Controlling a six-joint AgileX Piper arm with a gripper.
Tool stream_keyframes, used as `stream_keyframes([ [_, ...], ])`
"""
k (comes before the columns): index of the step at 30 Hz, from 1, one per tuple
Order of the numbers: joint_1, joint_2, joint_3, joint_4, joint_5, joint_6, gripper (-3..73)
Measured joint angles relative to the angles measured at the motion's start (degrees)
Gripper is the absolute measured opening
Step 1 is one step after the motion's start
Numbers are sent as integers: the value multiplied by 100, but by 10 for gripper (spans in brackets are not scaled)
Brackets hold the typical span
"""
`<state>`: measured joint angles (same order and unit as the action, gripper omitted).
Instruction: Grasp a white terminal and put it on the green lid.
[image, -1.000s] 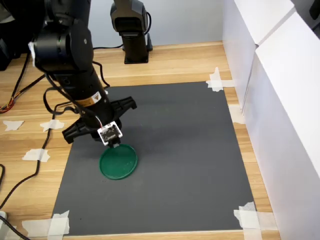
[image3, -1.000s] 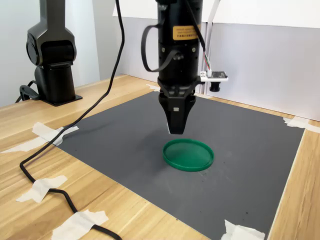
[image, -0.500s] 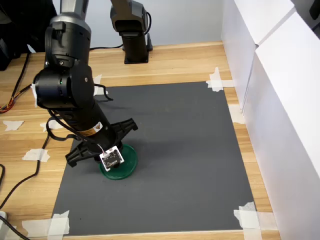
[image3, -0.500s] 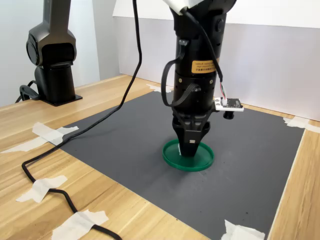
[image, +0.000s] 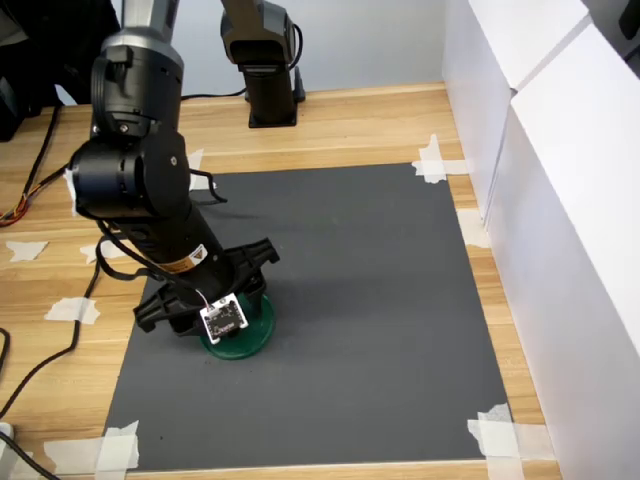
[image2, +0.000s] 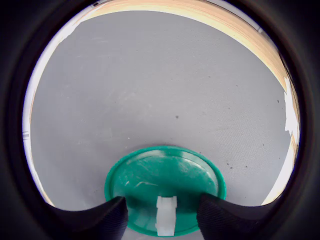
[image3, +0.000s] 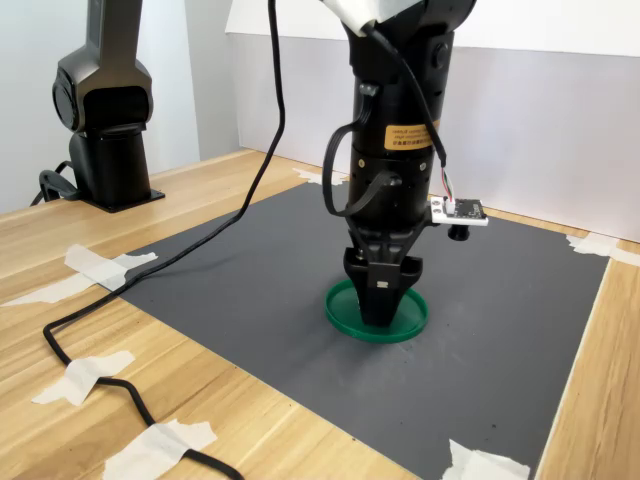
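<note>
My gripper (image2: 164, 220) has let go; the terminal (image2: 166, 216) sits between my fingers, on the lid (image2: 150, 172).

We're looking at a robotics lab bench, a staged test cell and not a home or shop. Evidence: light wood tabletop (image: 350, 125) with a dark grey mat (image: 370, 300) fixed down at its corners by torn white tape pieces (image: 432, 160); more tape scraps stuck on the wood at the first exterior view's left. White foam-board panels (image: 560, 200) wall off the workspace on the first exterior view's right and behind it in the second exterior view. One black robot arm (image3: 400, 130) with a yellow label and a small bare camera board (image3: 458, 210) on the wrist. A second black arm base (image3: 105, 110) stands on the same tabletop. Loose black cable (image3: 110, 290) runs across the wood.
</note>
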<state>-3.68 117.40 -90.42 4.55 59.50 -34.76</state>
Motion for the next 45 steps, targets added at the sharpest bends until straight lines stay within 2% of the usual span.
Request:
stream_keyframes([
  [3, 0, -301, 0, -97, -5, 187, 612],
  [5, 0, -586, 0, -106, -44, 341, 558],
  [8, 0, -1125, 6, -37, -200, 640, 390],
  [11, 0, -1648, 77, 70, -407, 1052, 146],
  [13, 0, -2075, 261, 105, -654, 1321, 50],
  [15, 0, -2569, 641, 109, -1110, 1626, 7],
  [19, 0, -3688, 1864, -44, -2194, 2090, -11],
  [24, 0, -5257, 3714, -356, -3552, 2304, -14],
  [33, 0, -7645, 6577, -325, -5374, 2383, -16],
  [39, 0, -8833, 7755, -41, -5706, 2419, -16],
  [45, 0, -9396, 8097, -2, -5723, 2437, -16],
])
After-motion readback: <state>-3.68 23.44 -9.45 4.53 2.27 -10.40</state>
